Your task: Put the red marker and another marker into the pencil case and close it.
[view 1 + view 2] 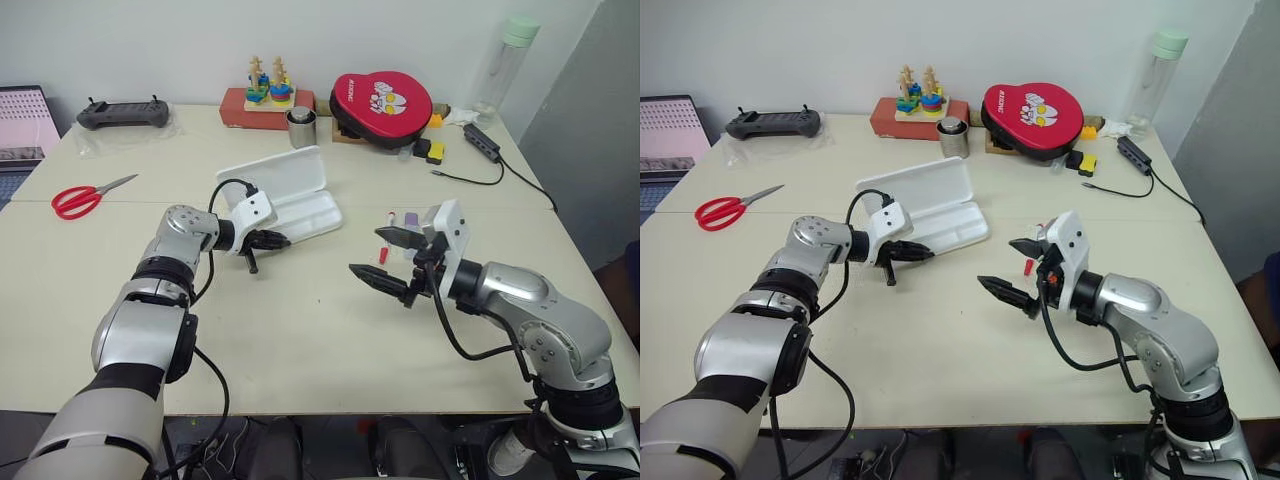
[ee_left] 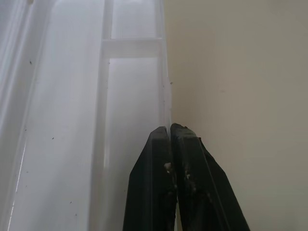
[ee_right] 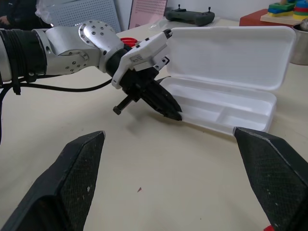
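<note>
Flat white rectangular hard-plastic pencil case (image 1: 290, 205) lies open at tabletop (image 1: 300, 330) centre, rounded-corner hinged lid tilted back, divided tray bare. Left gripper (image 1: 283, 240), jaws closed, pinches the tray's front wall. Right gripper (image 1: 385, 258), jaws spread wide and empty, hangs at the case's 4 o'clock.

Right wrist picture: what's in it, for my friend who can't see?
The left gripper, jaws shut, pinches the front edge of the open white pencil case. The right gripper's wide-open black fingers frame the view from below, with beige table between.
</note>
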